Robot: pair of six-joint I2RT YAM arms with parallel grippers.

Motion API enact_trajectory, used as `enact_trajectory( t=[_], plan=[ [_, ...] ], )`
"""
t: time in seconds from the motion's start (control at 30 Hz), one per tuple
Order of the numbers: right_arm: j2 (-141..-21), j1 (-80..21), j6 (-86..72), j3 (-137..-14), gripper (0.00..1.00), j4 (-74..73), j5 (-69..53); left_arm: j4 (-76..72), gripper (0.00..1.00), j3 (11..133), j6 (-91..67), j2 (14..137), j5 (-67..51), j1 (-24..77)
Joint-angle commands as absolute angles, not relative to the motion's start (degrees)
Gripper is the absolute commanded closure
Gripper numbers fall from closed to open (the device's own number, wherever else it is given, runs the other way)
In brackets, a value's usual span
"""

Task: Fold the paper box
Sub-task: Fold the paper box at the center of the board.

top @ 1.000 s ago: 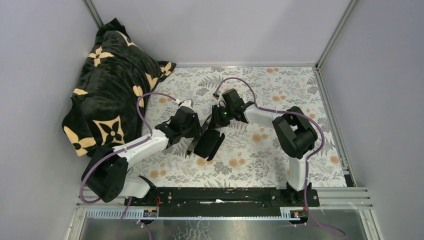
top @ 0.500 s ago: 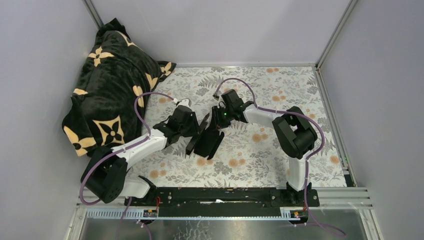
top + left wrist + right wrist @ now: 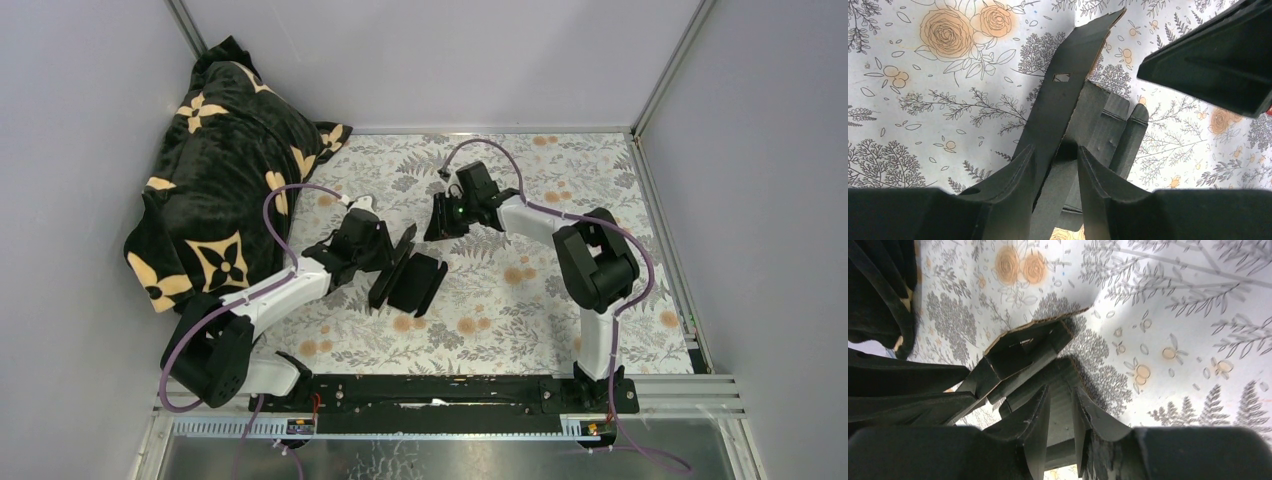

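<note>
The paper box [image 3: 420, 284] is black card, part folded, lying mid-table with one long flap [image 3: 393, 262] standing on edge along its left side. My left gripper [image 3: 386, 262] is closed part way on that flap; in the left wrist view the flap [image 3: 1063, 95] runs up from between the fingertips [image 3: 1055, 152]. My right gripper [image 3: 437, 228] hovers just beyond the box's far end, apart from it. Its jaws [image 3: 1060, 392] stand slightly open with nothing between them, and the box [image 3: 1023, 347] lies ahead of them.
A black plush blanket [image 3: 220, 190] with cream flowers is heaped at the back left. The floral tablecloth [image 3: 520, 320] covers the table. Grey walls close in the back and both sides. A black rail [image 3: 450, 392] with the arm bases runs along the near edge.
My right gripper has let go of the box, opened a little and drawn back toward the far side. The left gripper kept its hold, and the flap now stands more upright.
</note>
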State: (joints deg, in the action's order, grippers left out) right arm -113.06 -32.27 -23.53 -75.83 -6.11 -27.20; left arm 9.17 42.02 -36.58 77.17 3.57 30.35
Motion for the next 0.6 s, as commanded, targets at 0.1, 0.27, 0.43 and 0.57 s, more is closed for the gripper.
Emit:
enact_trajectory(
  t=[0.1, 0.27, 0.43, 0.57],
  plan=[
    [-117.1, -30.4, -22.3, -82.5, 0.71, -3.6, -31.0, 9.7, 0.58, 40.3, -36.1, 77.2, 3.9, 28.5],
    [-120.2, -30.3, -24.2, -84.1, 0.71, -2.1, -33.4, 9.7, 0.57, 40.0, -36.4, 76.7, 3.5, 27.8],
    [-122.4, -30.3, -25.7, -84.2, 0.72, -0.6, -34.4, 9.8, 0.57, 40.0, -36.6, 76.7, 3.1, 27.4],
    [-123.6, -30.3, -26.3, -83.9, 0.72, 2.0, -34.3, 9.6, 0.56, 39.7, -36.6, 76.8, 2.9, 27.2]
  ],
)
